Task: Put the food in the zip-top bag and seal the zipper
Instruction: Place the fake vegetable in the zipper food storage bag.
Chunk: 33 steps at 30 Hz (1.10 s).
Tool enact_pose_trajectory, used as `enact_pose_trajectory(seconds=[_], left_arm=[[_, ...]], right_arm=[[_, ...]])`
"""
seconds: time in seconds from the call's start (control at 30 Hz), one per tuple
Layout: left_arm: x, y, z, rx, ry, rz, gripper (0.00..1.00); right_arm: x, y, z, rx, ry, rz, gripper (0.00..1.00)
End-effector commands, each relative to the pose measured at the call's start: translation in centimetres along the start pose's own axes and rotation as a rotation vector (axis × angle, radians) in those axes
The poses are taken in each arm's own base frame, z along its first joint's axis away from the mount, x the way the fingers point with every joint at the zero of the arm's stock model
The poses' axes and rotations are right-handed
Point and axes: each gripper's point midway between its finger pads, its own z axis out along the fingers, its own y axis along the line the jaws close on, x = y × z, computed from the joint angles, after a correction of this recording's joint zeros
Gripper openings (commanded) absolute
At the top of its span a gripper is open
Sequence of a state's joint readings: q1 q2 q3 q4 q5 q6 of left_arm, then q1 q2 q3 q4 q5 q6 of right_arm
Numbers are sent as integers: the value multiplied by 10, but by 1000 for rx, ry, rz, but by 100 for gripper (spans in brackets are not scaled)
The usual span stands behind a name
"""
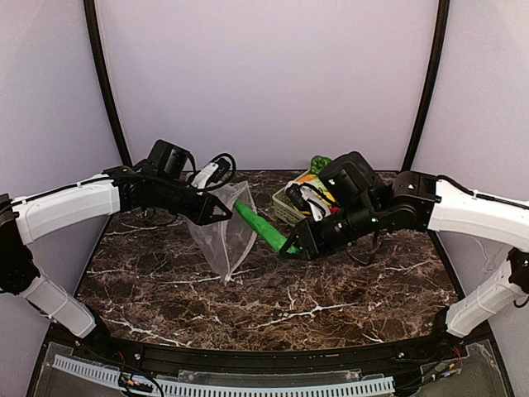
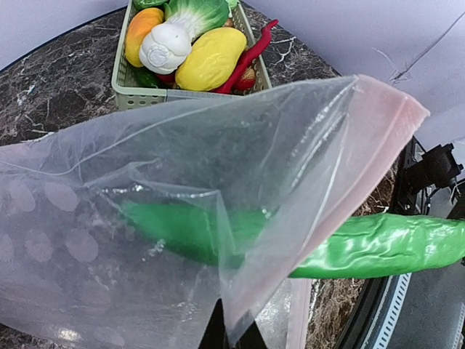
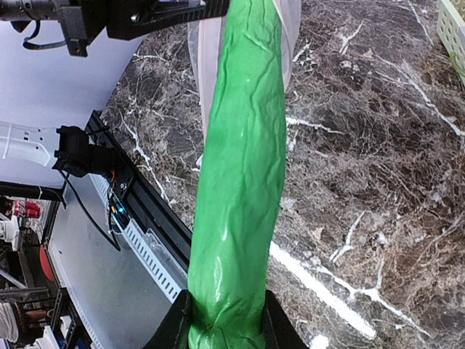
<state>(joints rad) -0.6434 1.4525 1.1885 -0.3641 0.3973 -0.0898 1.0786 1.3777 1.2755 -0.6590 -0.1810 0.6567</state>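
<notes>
A clear dotted zip-top bag hangs above the table from my left gripper, which is shut on a fold of it. In the left wrist view the gripper pinches the bag's film at the edge of its mouth, and the pink zipper gapes open. My right gripper is shut on one end of a long green toy vegetable. The vegetable pokes through the mouth, its far end inside the bag. From the right wrist, the vegetable runs from the gripper up to the bag.
A pale green lattice basket at the back holds more food: a yellow piece, a white piece, a red chili and bok choy. It shows behind the right arm as the basket.
</notes>
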Motion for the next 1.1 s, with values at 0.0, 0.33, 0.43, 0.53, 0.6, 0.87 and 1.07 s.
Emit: enact_pose_trajectory(seconds=[0.0,0.33,0.43,0.53,0.6,0.87,1.07], left_arm=[[-6,-20,-14,92,-45,25,1],[-4,-39,-12,162,-43,53,1],[-3,-41,-10,173,-37,49,1],[-3,-42,-10,183,-39,48,1],[-4,-44,-11,190,-42,48,1],[-4,-51,-10,226,-48,44,1],[-5,-50,-11,220,-65,45,1]], right_arm=[[-31,6,10,20,-63,-10,18],[-75,13,43,49,-131,8,17],[-82,17,52,54,-147,18,17],[-88,12,61,92,-167,39,17],[-92,7,66,127,-186,50,17],[-96,1,91,171,-194,53,18],[-87,-6,108,211,-179,49,19]])
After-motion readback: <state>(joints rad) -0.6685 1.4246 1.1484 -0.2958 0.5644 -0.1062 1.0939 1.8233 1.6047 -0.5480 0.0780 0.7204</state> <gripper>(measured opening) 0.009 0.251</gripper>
